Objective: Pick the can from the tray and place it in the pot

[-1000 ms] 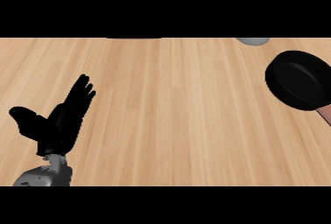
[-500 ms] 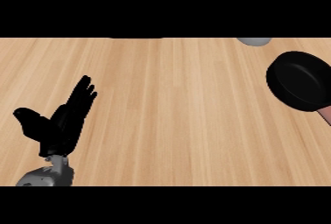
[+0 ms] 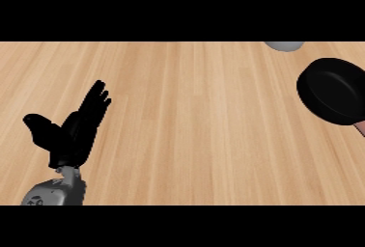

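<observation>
Although the task calls for a can lifted off a tray, the fingers [image 3: 95, 103] of the left hand [image 3: 71, 132] stand straight and spread, thumb splayed toward 9 o'clock, holding nothing. The hand rests at about 8 o'clock in the head view, fingers pointing toward 12, its grey forearm [image 3: 53, 190] coming in from the lower edge. The right hand shows nowhere, so nothing can be said of its fingers.

Neither the can nor the tray is in sight; where the can lies I cannot tell. By my judgement the pick has not begun, and the step in hand is still finding and reaching the can. The next move would call for bringing the tray into view and carrying a hand over it.

At 3 o'clock sits the pot [image 3: 335, 91], a black round vessel cut by the right edge, with a reddish handle [image 3: 358, 127] toward 5; its inside looks bare. A grey rounded object [image 3: 285, 46] peeks in at 1 o'clock, too cropped to name. The wooden surface [image 3: 200, 135] carries them.
</observation>
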Robot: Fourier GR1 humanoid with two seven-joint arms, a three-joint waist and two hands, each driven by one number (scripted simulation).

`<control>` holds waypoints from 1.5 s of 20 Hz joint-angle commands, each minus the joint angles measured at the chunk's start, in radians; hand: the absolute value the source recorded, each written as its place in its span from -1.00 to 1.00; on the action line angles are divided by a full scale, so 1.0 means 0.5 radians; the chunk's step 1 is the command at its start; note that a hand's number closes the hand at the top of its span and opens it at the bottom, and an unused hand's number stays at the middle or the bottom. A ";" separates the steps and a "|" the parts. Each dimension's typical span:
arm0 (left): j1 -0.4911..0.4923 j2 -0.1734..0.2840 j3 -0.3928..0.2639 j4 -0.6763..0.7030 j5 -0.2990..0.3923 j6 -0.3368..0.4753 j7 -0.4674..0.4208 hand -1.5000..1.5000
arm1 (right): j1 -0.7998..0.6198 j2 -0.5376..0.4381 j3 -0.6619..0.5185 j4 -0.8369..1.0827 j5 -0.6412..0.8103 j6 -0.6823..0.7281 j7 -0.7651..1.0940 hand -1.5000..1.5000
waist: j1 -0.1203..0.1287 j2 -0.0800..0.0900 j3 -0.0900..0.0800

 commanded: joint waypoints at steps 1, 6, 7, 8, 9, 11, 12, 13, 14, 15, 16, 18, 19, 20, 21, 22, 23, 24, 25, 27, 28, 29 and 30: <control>0.094 -0.003 -0.014 0.007 0.005 -0.044 -0.097 0.00 | -0.221 0.047 0.176 0.182 0.104 -0.060 0.064 1.00 | 0.010 0.003 0.001; -0.134 0.053 0.083 0.147 0.067 -0.084 -0.028 0.00 | -0.308 0.153 0.312 0.522 0.281 -0.274 -0.148 1.00 | 0.022 0.016 0.002; -0.067 -0.021 0.023 0.121 0.012 -0.027 -0.102 0.00 | -0.332 0.176 0.350 0.504 0.304 -0.289 -0.178 1.00 | 0.014 0.010 0.002; -0.121 0.033 0.081 0.155 0.040 -0.049 -0.051 0.00 | -0.255 0.223 0.385 0.535 0.336 -0.328 -0.260 1.00 | 0.012 0.012 0.003; -0.097 0.008 0.048 0.158 0.003 -0.025 -0.069 0.00 | -0.273 0.189 0.368 0.641 0.304 -0.213 -0.299 1.00 | 0.010 0.012 0.003; -0.003 0.011 0.023 0.088 0.025 -0.070 -0.095 0.00 | -0.307 0.312 0.280 0.705 0.213 -0.158 -0.023 1.00 | 0.009 0.005 0.002; 0.018 0.005 0.032 0.037 0.060 -0.071 -0.048 0.00 | -0.365 0.379 0.258 0.730 0.182 -0.152 0.076 -1.00 | 0.019 0.003 0.002; -0.156 0.011 0.076 0.228 0.025 -0.045 -0.104 0.00 | -0.430 0.359 0.243 0.788 0.170 -0.107 0.118 -1.00 | -0.002 0.011 0.001; -0.109 0.008 0.038 0.109 0.016 -0.032 -0.012 0.00 | -0.350 0.473 0.267 0.831 0.190 -0.187 0.113 -1.00 | 0.013 0.009 0.003; -0.023 0.018 0.033 0.046 0.011 -0.037 -0.022 0.00 | -0.308 0.403 0.239 0.870 0.162 -0.113 0.044 -1.00 | 0.003 0.003 0.003; -0.100 0.041 0.104 0.181 0.054 -0.074 -0.113 0.00 | -0.446 0.408 0.212 0.960 0.137 -0.064 0.115 -1.00 | 0.017 0.015 0.003; -0.087 -0.002 0.031 0.078 0.033 -0.042 0.000 0.00 | -0.466 0.430 0.130 1.024 0.055 -0.048 0.123 -1.00 | 0.010 0.008 0.004; 0.035 0.009 0.026 0.007 0.036 -0.064 -0.058 0.00 | -0.432 0.352 0.083 1.062 0.015 0.004 0.030 -1.00 | 0.012 0.006 0.004; 0.032 -0.037 -0.018 0.023 -0.038 0.003 -0.071 0.00 | -0.391 0.448 0.042 1.033 -0.034 -0.084 0.052 -1.00 | -0.006 0.001 0.004; 0.009 0.031 0.034 0.045 0.024 -0.077 -0.063 0.00 | -0.447 0.395 -0.019 1.089 -0.070 -0.108 0.031 -1.00 | 0.008 0.009 0.004; -0.095 -0.039 0.001 0.070 -0.020 0.010 -0.015 0.00 | -0.460 0.409 -0.092 1.080 -0.139 -0.156 0.011 -1.00 | -0.006 0.009 0.005; -0.023 0.017 0.056 0.086 0.041 -0.069 -0.085 0.00 | -0.483 0.436 -0.158 1.091 -0.186 -0.257 -0.023 -1.00 | 0.017 0.016 0.006; -0.019 0.001 0.042 0.047 0.020 -0.032 -0.043 0.00 | -0.492 0.426 -0.215 1.073 -0.230 -0.329 0.015 -1.00 | 0.003 0.007 0.005; 0.017 -0.024 0.003 0.030 -0.029 -0.004 -0.082 0.00 | -0.491 0.352 -0.263 1.084 -0.256 -0.356 -0.039 -1.00 | 0.010 0.011 0.006; -0.060 0.013 0.049 0.019 0.027 -0.028 0.025 0.00 | -0.538 0.342 -0.306 1.101 -0.285 -0.458 -0.009 -1.00 | 0.009 0.011 0.005; 0.007 -0.008 0.034 0.058 0.024 -0.053 -0.102 0.00 | -0.512 0.250 -0.367 1.125 -0.337 -0.398 -0.042 -1.00 | -0.001 0.012 0.005; -0.006 0.012 0.022 0.085 0.038 -0.095 -0.077 0.00 | -0.558 0.242 -0.375 1.172 -0.334 -0.451 -0.010 -1.00 | 0.017 0.019 0.005; 0.043 -0.010 0.002 -0.019 0.001 -0.034 -0.033 0.00 | -0.519 0.116 -0.418 1.210 -0.352 -0.415 -0.009 -1.00 | 0.025 0.018 0.007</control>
